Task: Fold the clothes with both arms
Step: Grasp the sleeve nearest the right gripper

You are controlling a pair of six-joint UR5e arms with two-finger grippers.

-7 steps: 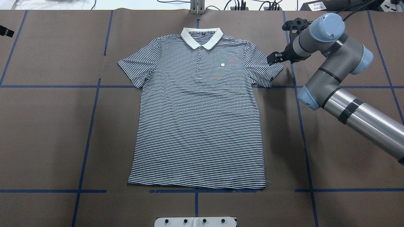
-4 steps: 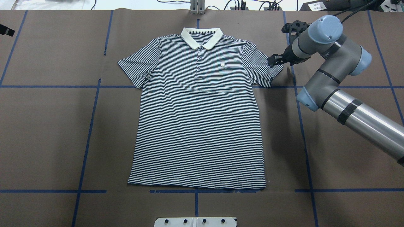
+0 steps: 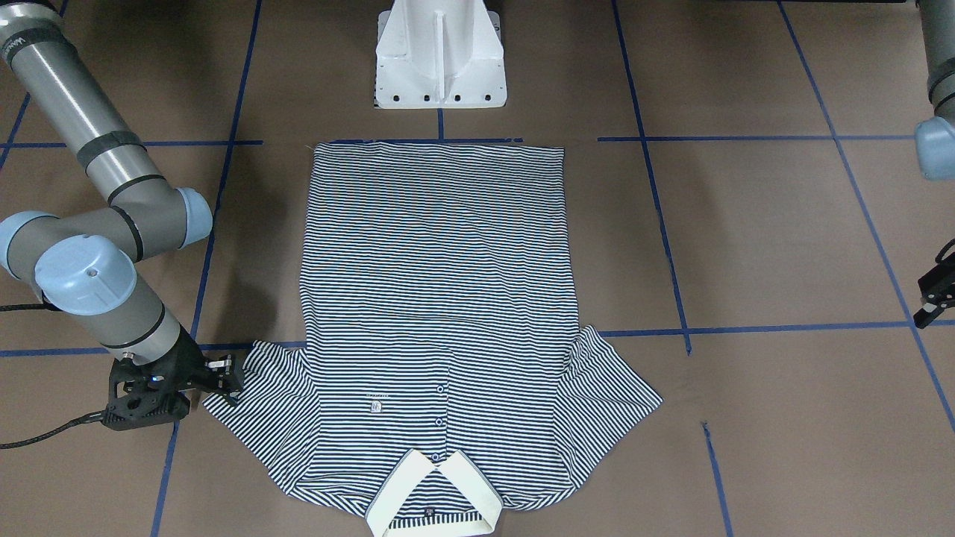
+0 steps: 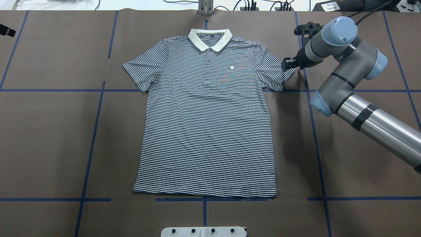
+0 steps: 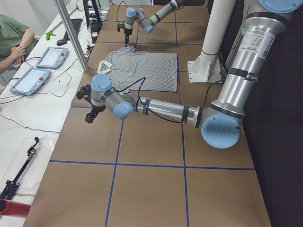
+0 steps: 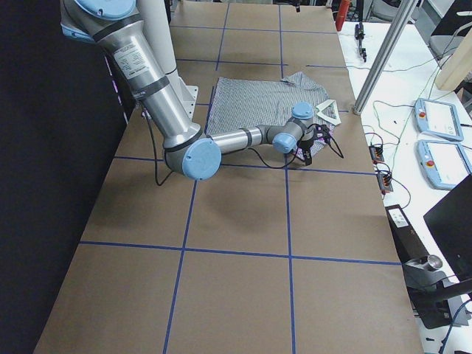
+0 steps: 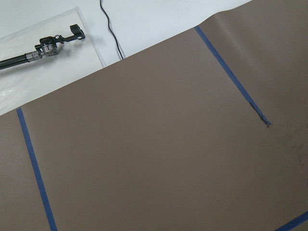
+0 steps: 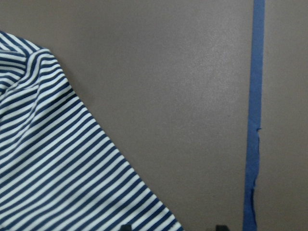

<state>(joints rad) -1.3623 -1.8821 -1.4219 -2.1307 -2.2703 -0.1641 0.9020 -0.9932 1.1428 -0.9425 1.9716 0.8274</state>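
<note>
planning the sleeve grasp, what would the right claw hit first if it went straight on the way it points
Likely the polo shirt's sleeve hem, with bare table paper beside it; the right claw points down there, open. Its height is unclear.

Can't read the tiny chest logo [image 4: 232,68] on the navy-and-white striped polo shirt [image 4: 207,131]: too small. Catching the black two-finger left pincer [image 3: 934,298]; can't tell jaw state. Seeing just two dark fingertips [image 8: 126,227] of the black right pincer [image 4: 285,63], cut off at wrist view's bottom edge.
</note>
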